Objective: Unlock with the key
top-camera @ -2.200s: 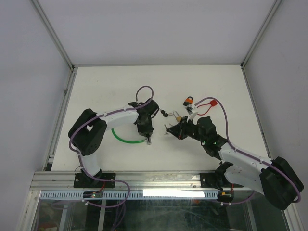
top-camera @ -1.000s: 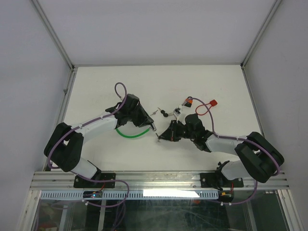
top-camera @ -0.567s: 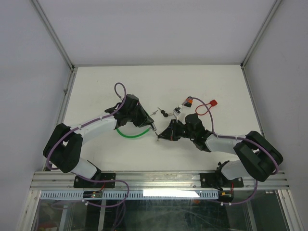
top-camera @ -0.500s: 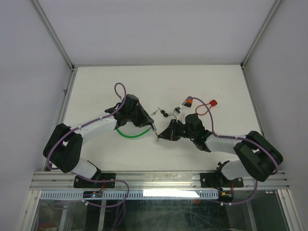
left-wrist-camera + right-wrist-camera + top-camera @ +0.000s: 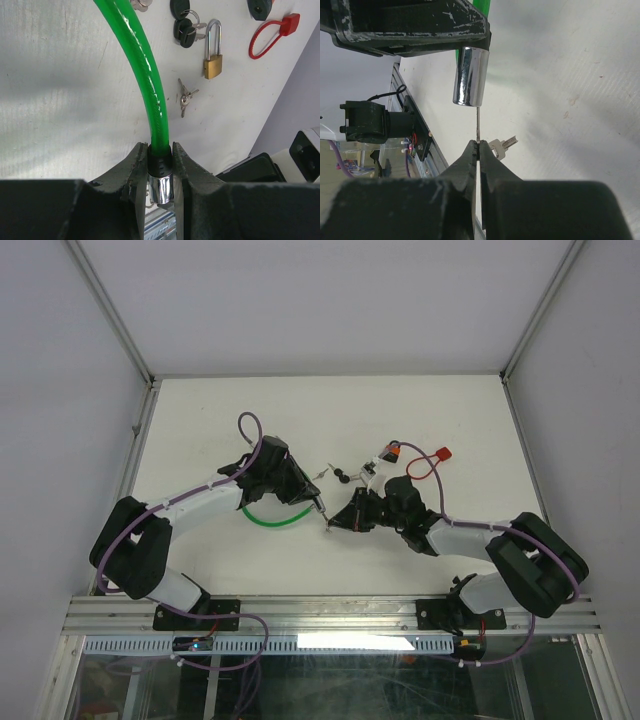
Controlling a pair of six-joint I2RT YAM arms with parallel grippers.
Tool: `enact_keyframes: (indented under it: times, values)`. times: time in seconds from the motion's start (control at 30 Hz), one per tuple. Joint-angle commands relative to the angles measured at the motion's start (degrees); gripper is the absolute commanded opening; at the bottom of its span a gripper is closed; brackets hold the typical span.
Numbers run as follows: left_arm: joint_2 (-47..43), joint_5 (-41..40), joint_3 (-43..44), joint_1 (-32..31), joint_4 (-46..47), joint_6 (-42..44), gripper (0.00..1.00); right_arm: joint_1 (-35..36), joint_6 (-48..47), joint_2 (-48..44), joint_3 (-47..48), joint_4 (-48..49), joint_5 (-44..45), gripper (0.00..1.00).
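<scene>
We are looking at the left gripper (image 5: 159, 156), whose jaws are standing only a little apart and are clamping, one on each side, the chrome cylinder (image 5: 160, 184) at the end of the green cable lock (image 5: 144, 75); the cable is running away from the fingers toward 12 o'clock in the left wrist view and is bending to 11 o'clock. In the top view this gripper is sitting near the middle of the table (image 5: 200, 420), and the green cable is curving away from it toward 8 o'clock.

The right gripper (image 5: 478, 146) is pressing its jaws fully together on the key (image 5: 478, 125), which we are seeing edge-on as a thin line; the blade is pointing to 12 o'clock in the right wrist view, and its tip is meeting the end face of the chrome cylinder. How far the blade is going inside, we cannot tell. A second key (image 5: 502, 145) is hanging just beside the fingertips, at 3 o'clock from them.

In the left wrist view, loose things are lying on the table well apart from the cylinder: a brass padlock (image 5: 213, 60) at 1 o'clock, small keys (image 5: 185, 97) just below it, black-headed keys (image 5: 182, 27) nearer to 12 o'clock, and a red tie (image 5: 270, 35) at 2 o'clock.
</scene>
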Motion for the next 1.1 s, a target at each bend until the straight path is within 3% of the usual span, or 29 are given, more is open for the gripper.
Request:
enact_keyframes:
  times: [0.0, 1.07]
  values:
    - [-3.27, 1.61, -0.02, 0.22, 3.70, -0.76, 0.00, 0.18, 0.44, -2.36, 1.28, 4.13, 0.04, 0.00]
    - [-4.84, 1.27, -0.88, 0.18, 4.41, -1.62, 0.00, -0.52, 1.32, -3.34, 0.13, 2.16, 3.19, 0.00]
